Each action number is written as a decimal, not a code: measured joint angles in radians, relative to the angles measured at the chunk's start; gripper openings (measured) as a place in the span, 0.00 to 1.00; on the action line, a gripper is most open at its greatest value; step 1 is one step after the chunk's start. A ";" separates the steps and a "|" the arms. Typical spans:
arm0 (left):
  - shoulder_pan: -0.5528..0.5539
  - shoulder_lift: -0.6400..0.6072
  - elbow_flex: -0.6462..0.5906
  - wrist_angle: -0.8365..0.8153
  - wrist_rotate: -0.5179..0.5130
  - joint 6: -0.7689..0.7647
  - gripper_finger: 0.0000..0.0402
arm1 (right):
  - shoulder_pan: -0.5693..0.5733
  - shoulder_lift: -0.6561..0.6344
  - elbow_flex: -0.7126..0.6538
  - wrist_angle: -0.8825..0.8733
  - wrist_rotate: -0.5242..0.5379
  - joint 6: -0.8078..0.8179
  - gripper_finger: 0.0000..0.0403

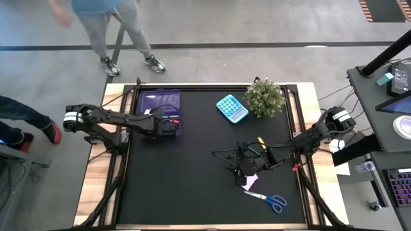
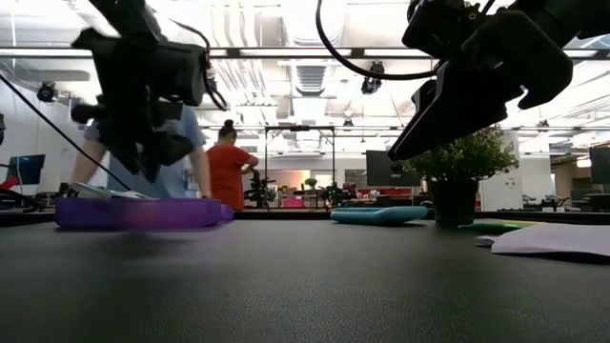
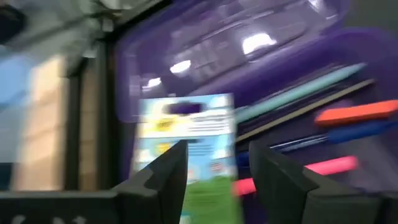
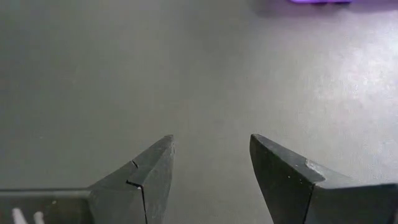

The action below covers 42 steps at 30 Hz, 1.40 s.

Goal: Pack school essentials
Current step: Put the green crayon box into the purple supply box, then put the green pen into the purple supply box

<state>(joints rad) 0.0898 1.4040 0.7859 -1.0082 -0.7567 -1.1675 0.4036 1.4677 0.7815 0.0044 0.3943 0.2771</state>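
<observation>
Glossy plastic case (translucent), matt tabletop

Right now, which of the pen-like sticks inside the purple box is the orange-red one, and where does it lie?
The orange-red stick lies in the purple box between the long teal pen and the blue pen; a pink one lies beyond the blue.

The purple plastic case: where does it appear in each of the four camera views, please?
High view: purple case at the upper left of the mat, under the left gripper.
Low view: at the left, a flat purple tray on the table.
Left wrist view: fills most of the picture, pens and a pack inside.
Right wrist view: only a purple edge at the top.
Shared landmark: the black mat.
</observation>
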 joint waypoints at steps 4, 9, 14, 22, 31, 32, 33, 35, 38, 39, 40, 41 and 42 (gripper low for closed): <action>0.000 0.000 0.050 -0.254 0.041 -0.005 0.34 | 0.000 0.000 0.000 0.000 0.000 0.000 0.50; 0.001 -0.001 0.036 -0.390 0.118 -0.001 0.16 | 0.000 0.000 0.000 0.000 0.000 0.000 0.50; 0.002 0.000 -0.003 -0.387 0.175 -0.003 0.02 | 0.000 0.000 0.000 0.004 0.000 0.003 0.50; 0.002 0.000 -0.040 -0.377 0.201 -0.005 0.00 | 0.000 0.000 0.000 0.012 0.000 0.002 0.50; 0.000 0.000 -0.048 -0.319 0.209 -0.004 0.00 | 0.000 0.000 0.000 0.012 0.000 0.002 0.50; 0.000 0.000 -0.041 -0.316 0.215 -0.001 0.00 | 0.000 0.000 0.000 0.012 0.000 0.002 0.50; 0.000 0.000 -0.038 -0.316 0.225 0.006 0.00 | 0.000 0.000 0.000 0.012 0.000 0.002 0.50; 0.000 0.000 -0.034 -0.313 0.226 0.024 0.00 | 0.000 0.000 0.000 0.012 0.000 0.001 0.50; 0.000 0.000 -0.034 -0.311 0.245 0.026 0.00 | 0.000 0.000 0.000 0.012 0.000 0.002 0.50; 0.000 0.000 -0.034 -0.314 0.246 0.026 0.00 | 0.000 0.000 0.000 0.012 0.000 0.002 0.50; 0.000 0.000 -0.035 -0.314 0.248 0.025 0.00 | 0.000 0.000 0.000 0.012 0.000 0.001 0.50; 0.000 0.000 -0.035 -0.311 0.252 0.024 0.00 | 0.000 0.000 0.000 0.012 0.000 0.001 0.50; -0.001 0.000 -0.034 -0.308 0.258 0.023 0.00 | 0.000 0.000 0.000 0.012 0.000 0.001 0.50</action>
<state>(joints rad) 0.0893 1.4036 0.7523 -1.3159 -0.4990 -1.1450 0.4036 1.4677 0.7815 0.0162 0.3940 0.2783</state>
